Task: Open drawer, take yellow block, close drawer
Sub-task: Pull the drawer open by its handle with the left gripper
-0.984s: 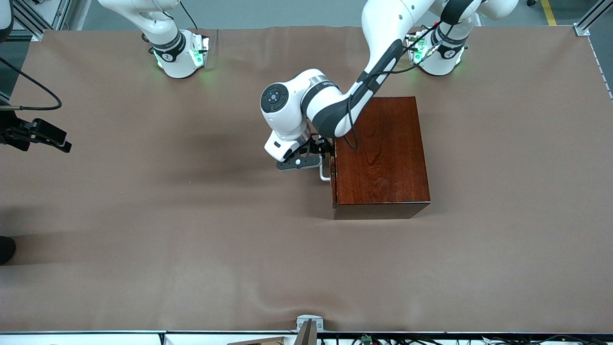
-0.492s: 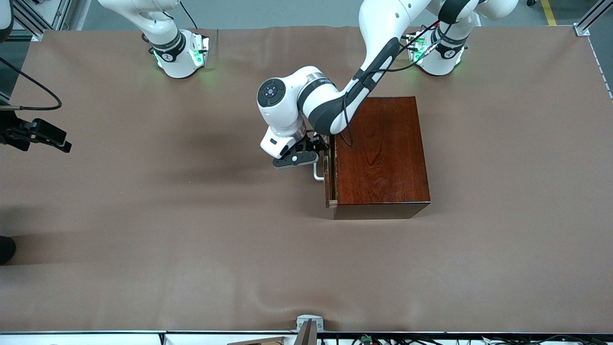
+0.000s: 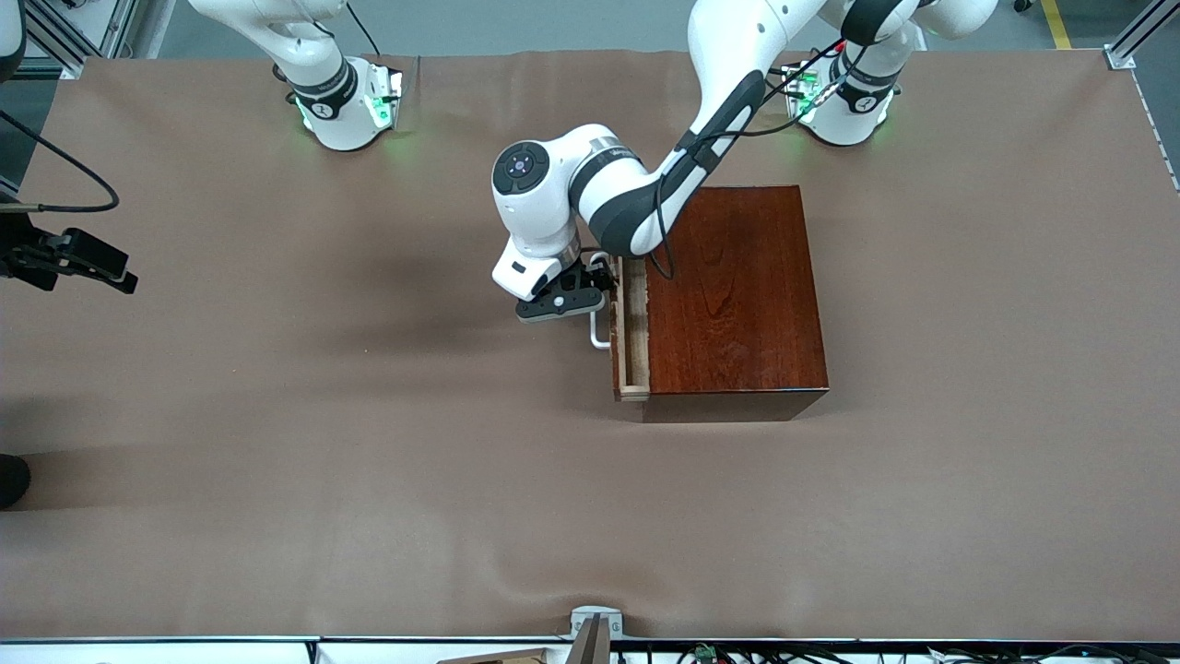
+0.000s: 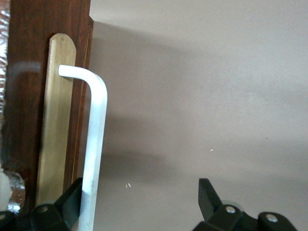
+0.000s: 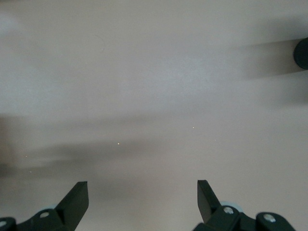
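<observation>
On the brown table cover (image 3: pixel 277 516) the dark reddish-brown wooden box (image 3: pixel 733 295) sits toward the left arm's end, where it sat a second ago, and the left arm reaches down from its base to the box's front face. What has changed is the drawer (image 3: pixel 631 332): a second ago it was shut flush with the box, half a second ago a thin edge of it showed, and now a narrow strip of its pale wood tray stands out of the front. Its white U-shaped bar handle (image 4: pixel 94 144) has come out with it. The left gripper (image 3: pixel 590 293) has drawn back by the same amount and is at that handle; in the left wrist view the fingers (image 4: pixel 72 202) stand wide, one prong lying right against the bar and the drawer front just past it, the other prong well apart over bare table, so the bar is hooked by one finger and not squeezed. The yellow block cannot be seen. The right gripper (image 5: pixel 142 197) waits with fingers spread wide over bare cover at the table's edge, just as before, holding nothing.
</observation>
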Robot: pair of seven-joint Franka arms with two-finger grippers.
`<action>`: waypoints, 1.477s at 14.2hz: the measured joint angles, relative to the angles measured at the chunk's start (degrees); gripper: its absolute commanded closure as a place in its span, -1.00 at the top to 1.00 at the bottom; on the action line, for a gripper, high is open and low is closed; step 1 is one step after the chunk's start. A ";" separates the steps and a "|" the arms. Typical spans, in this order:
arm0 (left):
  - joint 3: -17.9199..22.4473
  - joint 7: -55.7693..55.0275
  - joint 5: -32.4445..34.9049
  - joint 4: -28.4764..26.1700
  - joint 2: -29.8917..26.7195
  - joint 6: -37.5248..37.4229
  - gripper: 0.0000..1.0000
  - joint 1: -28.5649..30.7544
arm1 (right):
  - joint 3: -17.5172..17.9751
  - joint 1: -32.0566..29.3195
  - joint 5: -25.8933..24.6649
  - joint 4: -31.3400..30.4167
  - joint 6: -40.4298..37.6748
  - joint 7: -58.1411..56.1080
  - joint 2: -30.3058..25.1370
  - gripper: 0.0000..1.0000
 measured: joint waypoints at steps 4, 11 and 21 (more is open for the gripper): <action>0.01 -0.06 0.00 -0.04 0.02 0.47 1.00 0.00 | 0.02 0.00 0.00 0.00 0.00 0.00 0.00 1.00; 0.03 -0.05 0.00 -0.20 0.01 1.18 1.00 -0.09 | 0.05 0.00 0.00 0.00 0.00 0.00 0.00 1.00; 0.26 -1.57 -0.12 -1.03 -0.41 2.49 1.00 -0.08 | 0.07 0.00 0.00 0.00 -0.04 0.00 0.00 1.00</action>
